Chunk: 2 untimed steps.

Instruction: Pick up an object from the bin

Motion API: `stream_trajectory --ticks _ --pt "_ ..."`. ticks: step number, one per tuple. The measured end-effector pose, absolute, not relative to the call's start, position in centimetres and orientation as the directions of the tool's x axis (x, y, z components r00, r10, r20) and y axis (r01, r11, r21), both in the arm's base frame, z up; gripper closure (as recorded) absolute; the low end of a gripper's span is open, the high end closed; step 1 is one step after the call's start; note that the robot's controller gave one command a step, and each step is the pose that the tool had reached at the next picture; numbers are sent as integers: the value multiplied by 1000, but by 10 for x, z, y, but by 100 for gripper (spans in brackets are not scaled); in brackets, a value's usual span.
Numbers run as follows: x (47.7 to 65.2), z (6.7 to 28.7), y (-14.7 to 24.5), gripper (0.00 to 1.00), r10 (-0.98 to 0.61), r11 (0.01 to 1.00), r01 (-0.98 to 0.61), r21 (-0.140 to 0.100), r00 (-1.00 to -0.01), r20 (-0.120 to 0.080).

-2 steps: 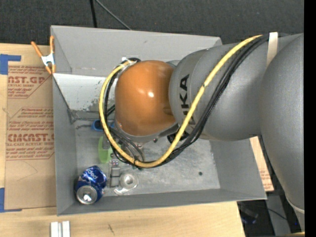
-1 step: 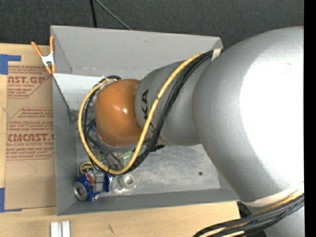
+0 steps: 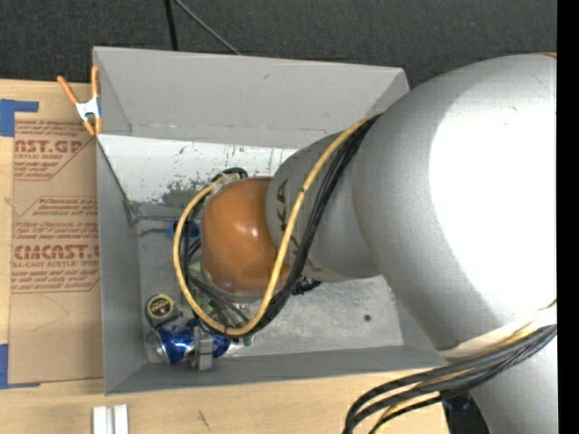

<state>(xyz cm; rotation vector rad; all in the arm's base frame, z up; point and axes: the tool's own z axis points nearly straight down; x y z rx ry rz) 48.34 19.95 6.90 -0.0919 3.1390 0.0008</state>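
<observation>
Part of my gripper's dark body (image 3: 220,311) shows under the orange dome, low over the bin's front left corner. Just left of it and below lies a crumpled blue shiny thing (image 3: 175,341), like a crushed can or wrapper. A small round thing with a dark, brass-rimmed face (image 3: 160,307) sits directly above it. A small grey piece (image 3: 203,352) rests against the blue thing's right side; I cannot tell whether it is loose. Nothing can be seen held.
The arm, its orange dome and looped cables cover the bin's middle and right. A sliver of blue (image 3: 178,229) peeks out at the dome's left edge. Bare speckled floor shows along the front right and back.
</observation>
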Motion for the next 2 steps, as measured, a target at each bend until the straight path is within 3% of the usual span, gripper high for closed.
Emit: stream_trajectory --ticks 1,2 --pt "484 73 203 100 -63 998 -63 5 -998 -1" --pt "481 210 201 100 -100 995 -100 2 -995 -8"
